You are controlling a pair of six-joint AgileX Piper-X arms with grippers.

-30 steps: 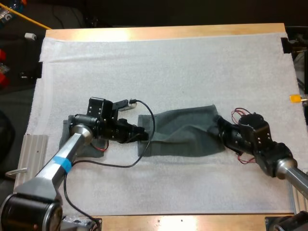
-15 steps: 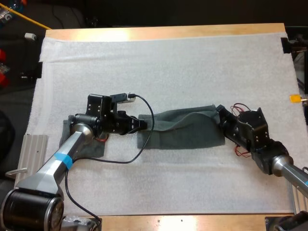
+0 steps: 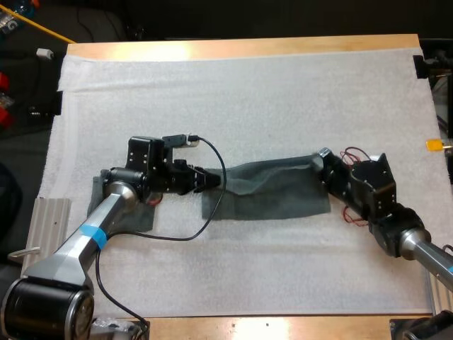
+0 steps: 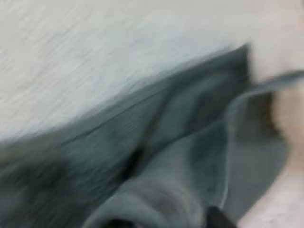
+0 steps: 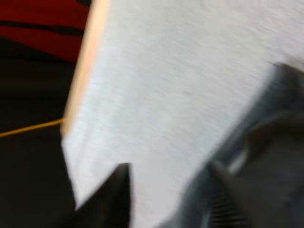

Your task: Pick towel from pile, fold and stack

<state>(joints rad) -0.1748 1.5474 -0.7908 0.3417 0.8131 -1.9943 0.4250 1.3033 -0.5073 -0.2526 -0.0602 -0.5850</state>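
Left gripper (image 3: 211,178) lay low over the mat at the towel's far left corner. Its black fingers (image 4: 217,219) were closed on a bunched fold of cloth, so it had hold of the towel. Right gripper (image 3: 320,157) sat at the towel's far right corner, right against the cloth; whether it had a grip there could not be told. The arms reached in toward each other, the left from the near left corner of the table, the right from the right edge.

Wooden table (image 3: 241,47) showed as a pale strip along the far side and a narrower one along the near side. White mat (image 3: 241,99) covered almost all of it.

Between the two grippers stretched the dark grey-green towel (image 3: 276,200), near the middle of the mat and a little to the right. It formed a long band running left to right. Its near edge lay flat on the mat, while its far edge rose slightly at both corners toward the grippers, with soft creases along it. From the left wrist view the cloth was rumpled in layers, one edge curling over another.

Other towel (image 3: 139,217), the same colour, lay flat on the mat's left side, partly under the left arm and apart from the first towel
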